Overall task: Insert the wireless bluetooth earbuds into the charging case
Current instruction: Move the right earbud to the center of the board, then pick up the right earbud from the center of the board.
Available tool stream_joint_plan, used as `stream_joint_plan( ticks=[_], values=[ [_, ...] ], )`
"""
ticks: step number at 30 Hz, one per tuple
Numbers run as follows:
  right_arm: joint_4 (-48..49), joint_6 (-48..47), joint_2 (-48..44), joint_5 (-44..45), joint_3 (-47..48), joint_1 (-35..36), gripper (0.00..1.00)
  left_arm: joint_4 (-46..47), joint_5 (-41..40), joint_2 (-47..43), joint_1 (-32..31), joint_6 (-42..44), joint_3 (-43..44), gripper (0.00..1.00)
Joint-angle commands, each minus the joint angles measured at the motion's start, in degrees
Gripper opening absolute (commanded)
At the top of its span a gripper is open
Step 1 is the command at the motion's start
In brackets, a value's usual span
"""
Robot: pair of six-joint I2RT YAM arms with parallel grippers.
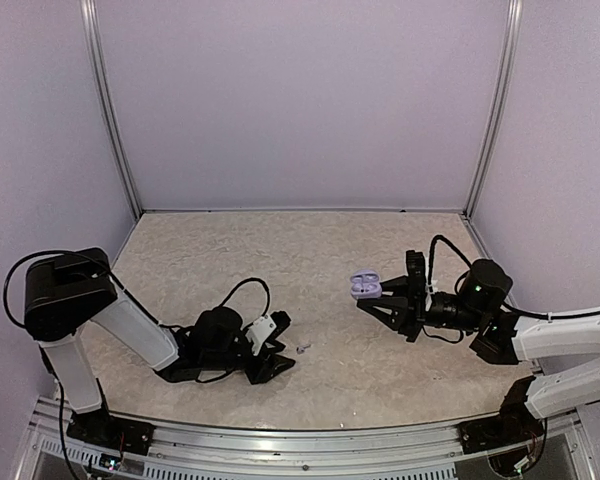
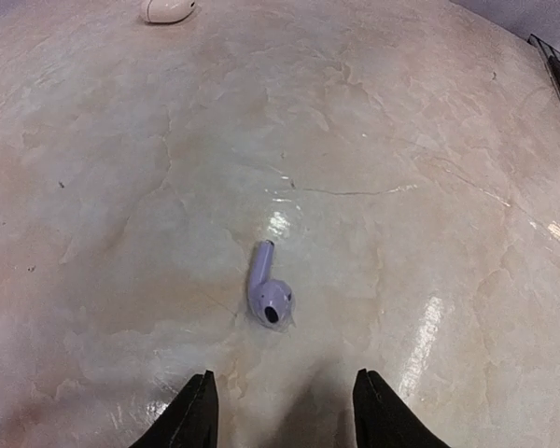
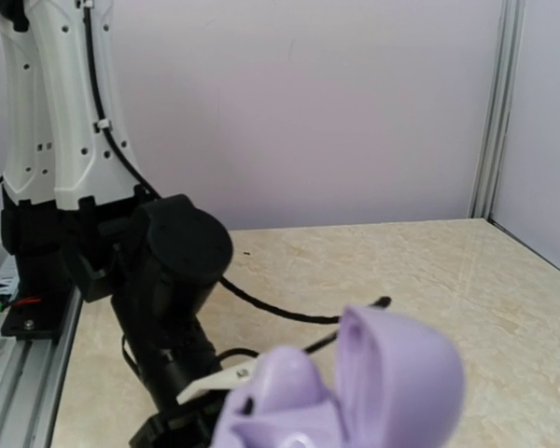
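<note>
A lilac earbud lies on the table, stem pointing away, just ahead of my left gripper. That gripper is open, its black fingertips apart with nothing between them. From above, the same earbud is a tiny speck right of the left gripper, which is low over the table. My right gripper holds the lilac charging case above the table. The case has its lid swung open and fills the lower right wrist view. The right fingers are hidden behind it.
The charging case, held up by my right gripper, shows farther out, cut off by the top edge of the left wrist view. Lilac walls with metal posts enclose the marbled table. The left arm stands ahead of the case.
</note>
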Motion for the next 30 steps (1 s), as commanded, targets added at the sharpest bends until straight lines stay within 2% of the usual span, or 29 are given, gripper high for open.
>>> stream_joint_plan(
  ticks=[1, 15, 30],
  values=[
    [0.11, -0.34, -0.81, 0.65, -0.56, -0.51, 0.01, 10.32, -0.54, 1.61, -0.71, -0.19, -1.56, 0.5],
    [-0.2, -0.43, -0.87, 0.92, -0.62, -0.53, 0.01, 10.52, -4.52, 8.19, -1.43, 2.37, 3.01, 0.39],
    [-0.53, -0.61, -0.73, 1.26, -0.53, -0.57, 0.01, 9.45, -4.15, 10.72, -1.54, 5.42, 4.41, 0.25]
  ],
)
